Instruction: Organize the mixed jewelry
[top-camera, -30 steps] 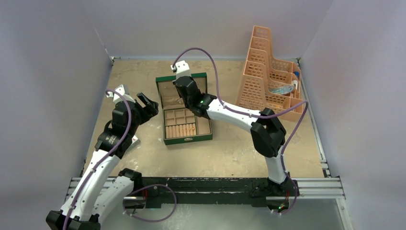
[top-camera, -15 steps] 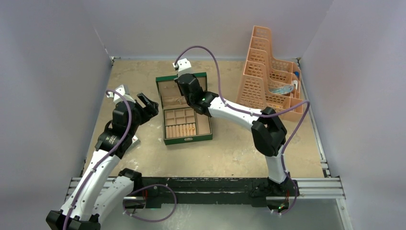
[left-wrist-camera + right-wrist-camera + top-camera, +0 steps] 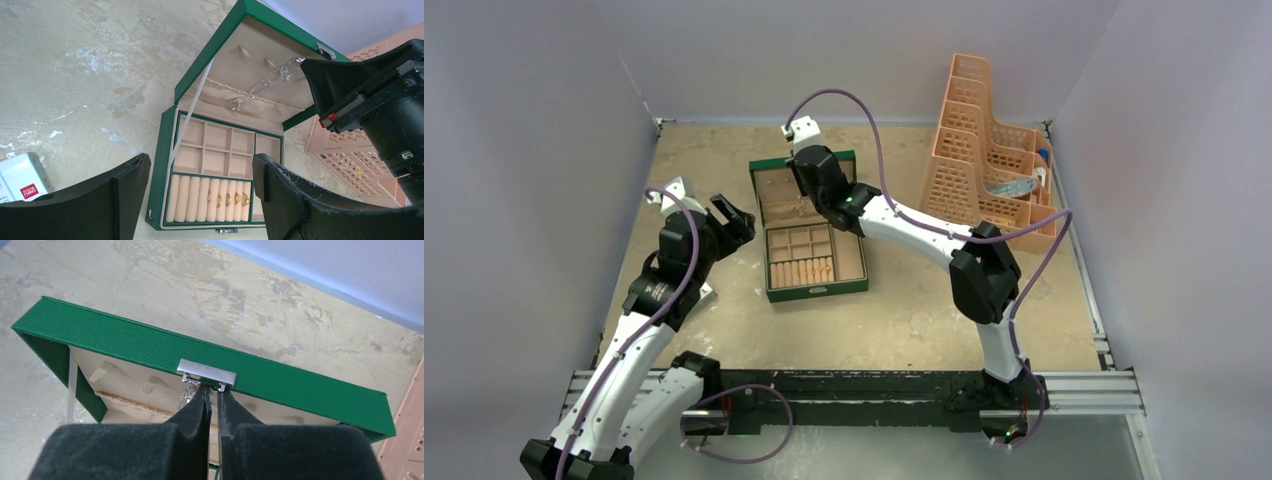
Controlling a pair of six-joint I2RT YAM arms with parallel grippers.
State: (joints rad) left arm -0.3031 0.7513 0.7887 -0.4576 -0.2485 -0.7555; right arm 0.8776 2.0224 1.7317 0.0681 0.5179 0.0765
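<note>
The green jewelry box [image 3: 770, 272] lies open mid-table, its lid [image 3: 774, 190] leaning back. Several small gold rings [image 3: 227, 199] sit in the beige ring rolls at the box's front. A silvery chain [image 3: 260, 87] runs slantwise across the lid's lining, from the pocket up to my right gripper. That right gripper [image 3: 215, 389] is at the lid's top edge, just under the metal clasp [image 3: 206, 374]. Its jaws are almost together, with the chain [image 3: 188, 390] at the tips. My left gripper [image 3: 200, 167] hangs open to the left of the box [image 3: 736, 215], holding nothing.
A peach plastic rack [image 3: 984, 170] stands at the back right, close to the right arm. A small white box with a red label [image 3: 22, 175] lies left of the jewelry box. A white ribbon [image 3: 192, 115] ties lid to base. Walls close in on three sides.
My right gripper has barely moved. The left arm has not moved.
</note>
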